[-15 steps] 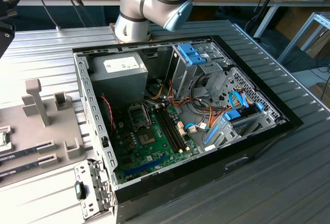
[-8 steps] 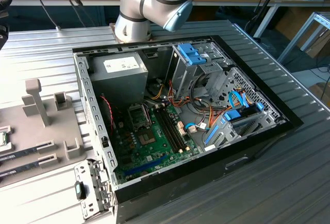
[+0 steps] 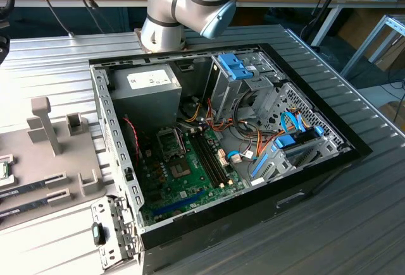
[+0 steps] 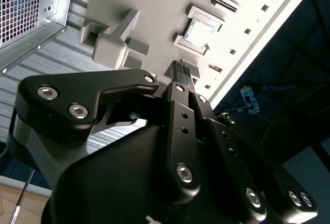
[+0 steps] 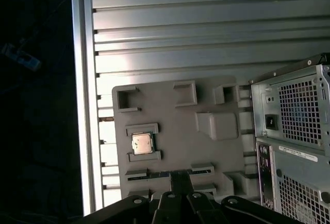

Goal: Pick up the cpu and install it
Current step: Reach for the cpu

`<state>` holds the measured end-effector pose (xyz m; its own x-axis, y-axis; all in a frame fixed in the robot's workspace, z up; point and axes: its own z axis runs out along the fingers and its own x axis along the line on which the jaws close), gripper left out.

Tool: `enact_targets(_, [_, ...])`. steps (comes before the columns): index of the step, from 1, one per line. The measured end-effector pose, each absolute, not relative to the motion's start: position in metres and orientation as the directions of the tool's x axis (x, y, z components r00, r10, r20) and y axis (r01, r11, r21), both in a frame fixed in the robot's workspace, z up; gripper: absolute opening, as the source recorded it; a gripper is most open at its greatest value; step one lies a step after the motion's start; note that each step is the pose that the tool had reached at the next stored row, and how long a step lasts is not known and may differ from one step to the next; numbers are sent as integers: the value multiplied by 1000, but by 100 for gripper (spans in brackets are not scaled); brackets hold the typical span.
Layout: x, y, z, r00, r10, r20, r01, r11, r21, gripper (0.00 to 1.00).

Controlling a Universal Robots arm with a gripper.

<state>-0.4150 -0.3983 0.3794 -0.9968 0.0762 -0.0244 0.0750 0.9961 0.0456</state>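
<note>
Seeing from the exterior view: grey moulded holder [image 3: 69,155] at its left, then open computer case [image 3: 117,136] with green motherboard [image 3: 183,180].
cpu [image 5: 143,143] [image 4: 198,32]: both wrist views give me it, a square, shiny metal top seated between raised brackets on the holder.
Jaws: together, empty, apart from the cpu.
Surface [image 5: 170,38]: ribbed metal.
</note>
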Motion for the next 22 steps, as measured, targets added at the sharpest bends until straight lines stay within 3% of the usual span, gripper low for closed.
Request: enact_targets(22, [-415, -398, 359, -997, 76, -24, 75, 996, 46, 11])
